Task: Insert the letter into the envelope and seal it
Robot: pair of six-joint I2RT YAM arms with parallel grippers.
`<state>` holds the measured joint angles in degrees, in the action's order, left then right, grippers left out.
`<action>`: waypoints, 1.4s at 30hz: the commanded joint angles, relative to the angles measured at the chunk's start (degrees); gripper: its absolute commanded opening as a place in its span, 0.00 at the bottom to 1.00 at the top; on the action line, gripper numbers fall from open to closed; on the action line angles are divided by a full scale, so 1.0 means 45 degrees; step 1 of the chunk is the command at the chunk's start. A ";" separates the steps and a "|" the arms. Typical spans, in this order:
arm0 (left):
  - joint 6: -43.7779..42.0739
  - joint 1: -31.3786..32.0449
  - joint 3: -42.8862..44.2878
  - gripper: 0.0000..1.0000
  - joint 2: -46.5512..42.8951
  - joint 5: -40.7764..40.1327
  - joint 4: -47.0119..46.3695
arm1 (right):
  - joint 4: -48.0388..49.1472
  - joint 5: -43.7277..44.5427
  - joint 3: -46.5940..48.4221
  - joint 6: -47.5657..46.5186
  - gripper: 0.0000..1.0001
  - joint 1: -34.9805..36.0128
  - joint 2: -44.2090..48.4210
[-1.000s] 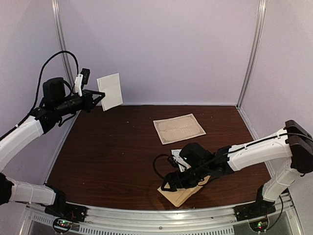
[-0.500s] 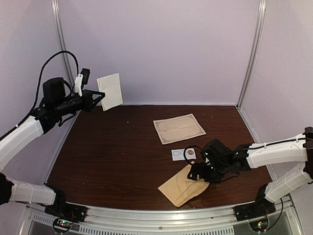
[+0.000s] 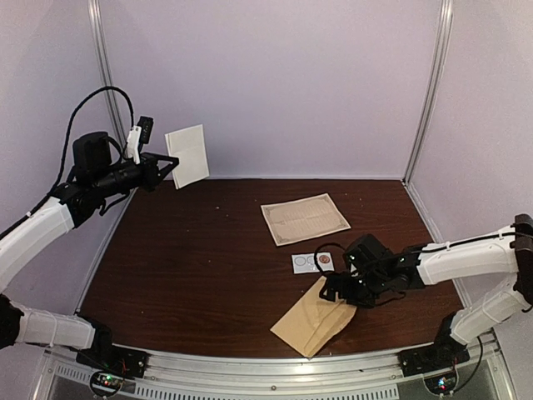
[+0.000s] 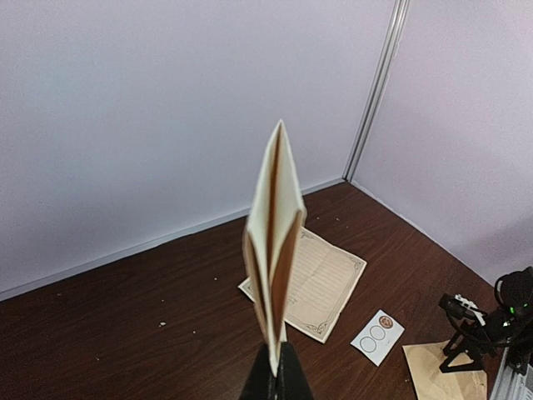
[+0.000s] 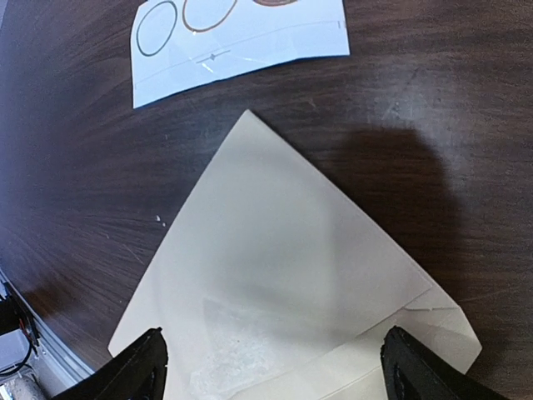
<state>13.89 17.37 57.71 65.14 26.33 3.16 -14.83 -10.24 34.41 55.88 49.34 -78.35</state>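
Envelope [image 3: 312, 323] lies flat and tan near the front edge of the table [image 3: 191, 267]. The right gripper [image 3: 337, 293] hangs over its far corner and hides it. Just beyond sits a small white card [image 3: 312, 262] with round stickers, and farther back a bordered sheet [image 3: 305, 218]. High at the far left, well apart from all that, the left gripper [image 3: 171, 163] pinches a folded letter [image 3: 187, 156].

From the left wrist, the folded letter [image 4: 273, 242] stands upright and edge-on, clamped at its foot between the fingers [image 4: 287, 385]. It blocks part of the bordered sheet [image 4: 325, 283]. The card [image 4: 377, 337] and a corner of the envelope [image 4: 445, 382] lie low right.

From the right wrist, the fingertips [image 5: 141, 367] are spread wide, one at each side of the envelope [image 5: 283, 267]. Its pointed corner aims at the card [image 5: 237, 37], near but apart. Whether the tips touch the paper I cannot tell.
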 commanded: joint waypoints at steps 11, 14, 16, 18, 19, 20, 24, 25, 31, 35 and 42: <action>-0.0108 0.0008 -0.0110 0.00 -0.0237 -0.0066 -0.0487 | 0.1210 -0.0297 0.1368 -0.2008 0.88 -0.0067 -0.2510; -0.0128 0.0009 -0.0105 0.00 -0.0251 -0.0125 -0.0473 | 0.1433 -0.0415 0.1775 -0.2178 0.88 -0.0068 -0.3045; -0.0152 0.0008 -0.0096 0.00 -0.0272 -0.0168 -0.0455 | 0.1641 -0.0561 0.1940 -0.2202 0.88 -0.0073 -0.3339; -0.0174 0.0008 -0.0091 0.00 -0.0286 -0.0195 -0.0434 | 0.1852 -0.0622 0.2013 -0.2203 0.87 -0.0071 -0.3525; -0.0179 0.0008 -0.0091 0.00 -0.0296 -0.0202 -0.0429 | 0.1970 -0.0631 0.2020 -0.2171 0.87 -0.0052 -0.3608; -0.0184 0.0008 -0.0091 0.00 -0.0294 -0.0210 -0.0428 | 0.2100 -0.0617 0.2003 -0.2106 0.87 -0.0062 -0.3654; -0.0208 0.0008 -0.0091 0.00 -0.0299 -0.0239 -0.0421 | 0.2901 -0.0687 0.1873 -0.1700 0.86 -0.0018 -0.3768; -0.0198 0.0008 -0.0091 0.00 -0.0297 -0.0242 -0.0410 | 0.3009 -0.0710 0.1907 -0.1671 0.86 -0.0009 -0.3757; -0.0243 0.0008 -0.0075 0.00 -0.0297 -0.0280 -0.0390 | 0.1384 0.0318 0.2633 -0.3160 0.87 0.0244 -0.2291; -0.0244 0.0008 -0.0091 0.00 -0.0287 -0.0273 -0.0390 | -0.0256 0.1138 0.2352 -0.4116 0.91 0.0712 -0.0628; -0.0216 0.0008 -0.0091 0.00 -0.0164 -0.0172 -0.0409 | -0.1912 0.1370 0.0819 -0.3690 0.88 0.1514 0.1072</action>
<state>13.78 17.37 57.52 65.12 25.63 3.18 -15.59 -6.66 42.17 39.11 54.46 -75.57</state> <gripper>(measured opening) 0.011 0.899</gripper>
